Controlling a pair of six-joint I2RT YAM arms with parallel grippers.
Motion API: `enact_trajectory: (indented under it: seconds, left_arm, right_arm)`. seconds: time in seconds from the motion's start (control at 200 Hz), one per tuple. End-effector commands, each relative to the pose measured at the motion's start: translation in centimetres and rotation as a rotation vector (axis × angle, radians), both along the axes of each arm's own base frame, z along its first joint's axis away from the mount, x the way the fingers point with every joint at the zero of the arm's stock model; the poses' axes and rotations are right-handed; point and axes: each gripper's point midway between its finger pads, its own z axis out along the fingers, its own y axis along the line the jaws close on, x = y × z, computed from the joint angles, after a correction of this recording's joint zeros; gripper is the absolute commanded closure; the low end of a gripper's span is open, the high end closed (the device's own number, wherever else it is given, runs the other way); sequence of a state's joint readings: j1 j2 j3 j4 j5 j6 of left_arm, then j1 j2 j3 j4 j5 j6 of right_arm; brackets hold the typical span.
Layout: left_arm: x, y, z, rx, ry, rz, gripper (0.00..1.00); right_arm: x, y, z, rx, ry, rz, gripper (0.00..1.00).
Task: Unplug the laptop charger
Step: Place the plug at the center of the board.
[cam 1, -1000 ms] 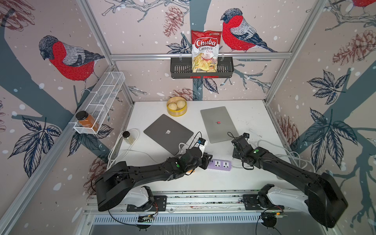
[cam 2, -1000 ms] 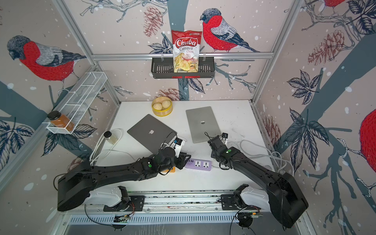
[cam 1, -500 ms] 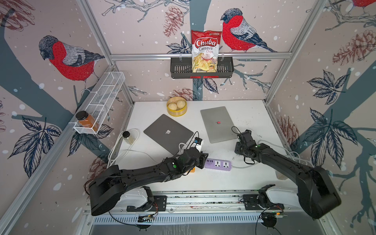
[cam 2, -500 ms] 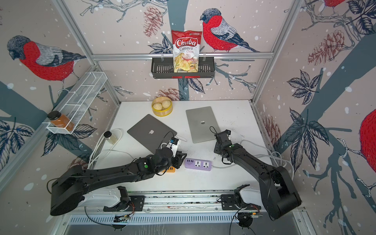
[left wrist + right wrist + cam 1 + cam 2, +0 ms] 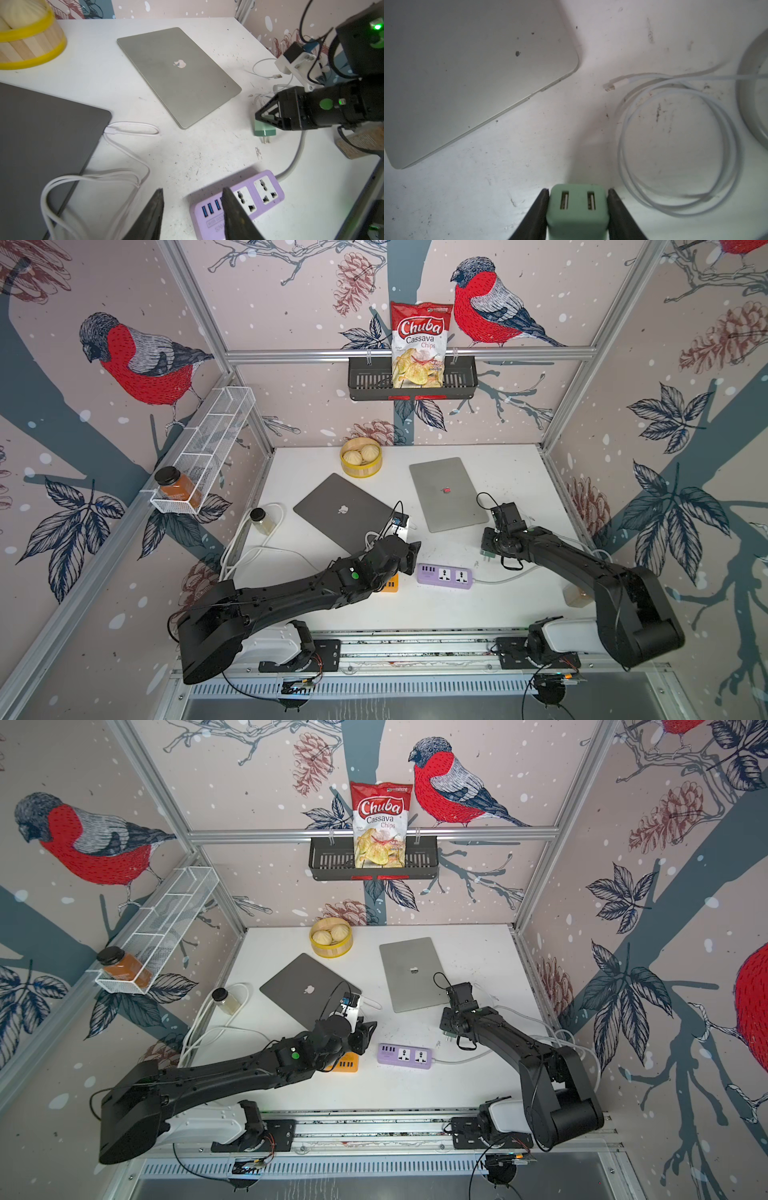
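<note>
The laptop charger [image 5: 577, 209] is a small mint-green cube with rounded corners and a matt skin, and it has two USB slots side by side on one face. The right gripper [image 5: 578, 191] is clamped on it, one black tapered finger pressed flat against each side. Seen from the left wrist, its two flat metal prongs [image 5: 266, 140] stick out bare below that gripper, pointing down at the table [image 5: 187, 158]; I cannot tell whether they touch it. The plug is out of the purple power strip [image 5: 259, 197], a glossy rounded plastic bar lying near the gripper.

Just ahead of the right gripper lies a corner of the silver laptop [image 5: 467, 72], smooth brushed metal with its lid shut. Beside the gripper a thin white cable [image 5: 675, 145] lies in a loose coil. The tabletop is white, scuffed and speckled with dark marks.

The left gripper [image 5: 192, 190] hangs with its jaws apart and nothing between them, over the USB end of the power strip. The dark grey laptop [image 5: 41, 135] is beside it, with a white cord [image 5: 124, 129] plugged into its edge
</note>
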State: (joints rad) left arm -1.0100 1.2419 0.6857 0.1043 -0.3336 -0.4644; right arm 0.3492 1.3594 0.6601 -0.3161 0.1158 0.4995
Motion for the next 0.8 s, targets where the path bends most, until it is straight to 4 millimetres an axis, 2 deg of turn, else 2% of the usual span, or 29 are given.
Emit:
enact_trajectory:
  seconds: [0.0,0.195,0.36,0.47,0.545,0.66,0.796]
  left_arm:
    - [1.4,1.6,0.6,0.003,0.006,0.041,0.54]
    - [4.1,4.5,2.5,-0.001,-0.002,0.104,0.53]
    - [5.7,6.9,2.1,-0.028,0.041,0.152,0.53]
    - [6.9,9.0,1.7,-0.026,0.056,0.212,0.53]
    - [7.8,10.5,1.8,-0.045,0.064,0.246,0.53]
    - [9.3,12.9,1.6,-0.068,0.074,0.301,0.53]
    - [11.1,15.4,-0.7,-0.091,0.147,0.353,0.54]
  right_arm:
    - [-0.3,-0.8,0.1,-0.067,-0.004,-0.008,0.57]
    - [-0.2,-0.8,0.5,-0.079,-0.023,-0.001,0.47]
    - [-0.1,-0.6,0.0,-0.084,-0.013,0.007,0.44]
    - [0.7,0.3,1.9,-0.117,-0.091,0.027,0.44]
    - [1.8,2.3,4.8,-0.155,-0.188,0.081,0.41]
    - [3.3,7.7,9.0,-0.144,-0.327,0.24,0.4]
    - [4.6,14.1,10.9,-0.092,-0.407,0.492,0.39]
